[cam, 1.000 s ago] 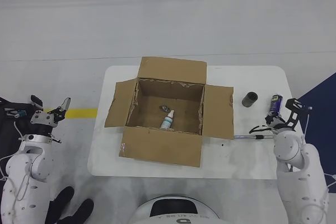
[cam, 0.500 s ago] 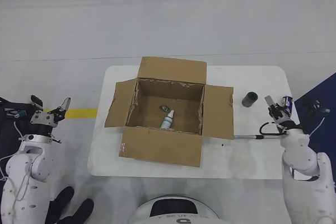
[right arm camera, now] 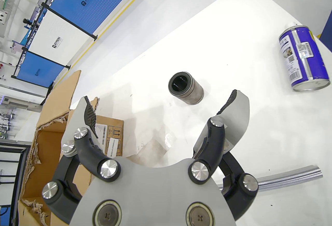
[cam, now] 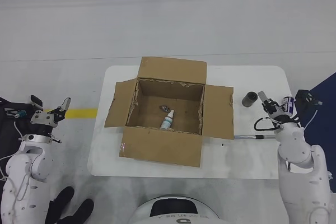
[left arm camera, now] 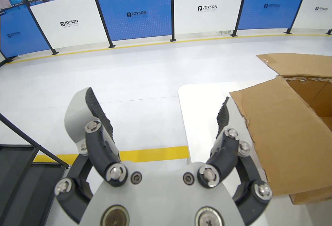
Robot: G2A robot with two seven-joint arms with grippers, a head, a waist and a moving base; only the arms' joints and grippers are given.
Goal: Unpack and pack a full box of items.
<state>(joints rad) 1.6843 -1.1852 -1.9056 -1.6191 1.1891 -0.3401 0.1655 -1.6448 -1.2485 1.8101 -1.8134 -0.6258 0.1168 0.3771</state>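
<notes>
box [cam: 162, 147] sits open on the surface [cam: 257, 162], flaps splayed for reaching in; a bottle [cam: 167, 119] lies on its floor. my right claw [right arm camera: 160, 103] hangs wide by the bearing [right arm camera: 185, 87], can [right arm camera: 302, 58] nearby, both laid clear of the box. left claw [left arm camera: 157, 100], wide too, waits off the surface.

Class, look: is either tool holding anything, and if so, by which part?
Nothing is held. The left tool and right tool both stand open, empty.

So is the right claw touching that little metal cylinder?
Apart. The right wrist view shows bare table between the cylinder and the open right gripper, either side.
</notes>
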